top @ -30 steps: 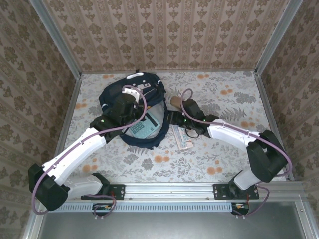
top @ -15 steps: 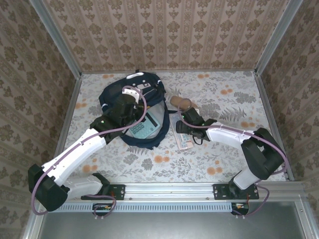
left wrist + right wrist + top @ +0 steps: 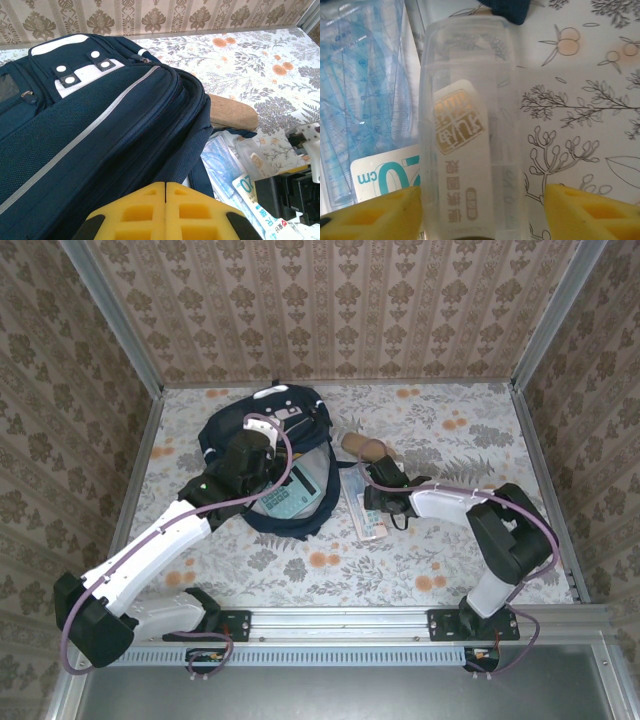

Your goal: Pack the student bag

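Yellow pads of my right gripper (image 3: 482,202) now stand apart on either side of a clear plastic case (image 3: 470,100). The jaws are open and not pressing it. A second ago that gripper was up by the bag's mouth. Since then it has come back towards the near edge and a little right, over the stationery, with the elbow folded in tighter. A blue ruler pack (image 3: 365,90) lies just beside the case.

My left gripper (image 3: 166,189) has not shifted. Its pads are pressed flat together well above the table, and I can't tell whether any fabric is pinched beneath them.

On my table (image 3: 450,550) is a pale cloth printed with grey leaves and orange blossoms. Beige damask wallpaper (image 3: 340,310) lines three sides, aluminium posts (image 3: 110,315) rise from the far corners, and a metal rail (image 3: 340,620) runs along the near edge.

Over towards the far left corner lies the student bag (image 3: 220,435). Its long axis runs from far to near, leaning slightly right at the near end. The white-patched end points at the far edge and the open mouth faces the near edge, with a grey-green calculator (image 3: 288,498) showing inside. A brown cork-like roll (image 3: 362,447) lies just beside the bag's right side.
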Controlling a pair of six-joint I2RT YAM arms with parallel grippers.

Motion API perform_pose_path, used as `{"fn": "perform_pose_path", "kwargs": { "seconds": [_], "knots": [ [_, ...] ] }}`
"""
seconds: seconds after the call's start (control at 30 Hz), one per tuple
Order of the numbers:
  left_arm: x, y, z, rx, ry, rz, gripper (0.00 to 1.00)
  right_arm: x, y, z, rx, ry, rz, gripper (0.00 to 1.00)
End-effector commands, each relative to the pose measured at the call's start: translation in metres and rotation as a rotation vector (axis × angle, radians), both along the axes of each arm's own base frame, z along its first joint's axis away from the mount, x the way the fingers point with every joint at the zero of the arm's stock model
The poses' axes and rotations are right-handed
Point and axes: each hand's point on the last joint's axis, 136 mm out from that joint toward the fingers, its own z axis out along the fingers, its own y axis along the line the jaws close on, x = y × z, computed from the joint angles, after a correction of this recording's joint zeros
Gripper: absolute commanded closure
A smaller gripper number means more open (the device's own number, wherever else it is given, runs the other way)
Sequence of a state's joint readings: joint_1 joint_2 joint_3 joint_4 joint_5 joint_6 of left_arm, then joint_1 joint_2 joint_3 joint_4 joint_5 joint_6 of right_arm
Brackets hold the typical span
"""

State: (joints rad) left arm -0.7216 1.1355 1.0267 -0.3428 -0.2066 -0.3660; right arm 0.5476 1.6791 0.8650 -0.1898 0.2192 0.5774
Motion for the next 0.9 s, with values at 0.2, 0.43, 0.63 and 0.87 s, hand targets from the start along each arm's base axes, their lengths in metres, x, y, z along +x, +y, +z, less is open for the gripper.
{"fn": "perform_pose_path", "kwargs": {
  "seconds": [0.2, 0.43, 0.63, 0.87],
  "knots": [
    [-0.002, -0.002, 0.032, -0.066, -0.093, -0.012, 1.0, 0.003, 0.012, 0.024, 0.09, -0.066, 0.032, 0.64],
    [-0.001, -0.003, 0.032, -0.064, -0.092, -0.012, 1.0, -0.003, 0.036, 0.075, 0.179, -0.179, 0.095, 0.67],
    [0.0, -0.003, 0.03, -0.061, -0.088, -0.013, 1.0, 0.009, 0.077, 0.099, 0.234, -0.202, 0.19, 0.64],
    [0.0, -0.005, 0.029, -0.06, -0.086, -0.017, 1.0, 0.034, 0.123, 0.093, 0.288, -0.183, 0.248, 0.63]
  ]
}}
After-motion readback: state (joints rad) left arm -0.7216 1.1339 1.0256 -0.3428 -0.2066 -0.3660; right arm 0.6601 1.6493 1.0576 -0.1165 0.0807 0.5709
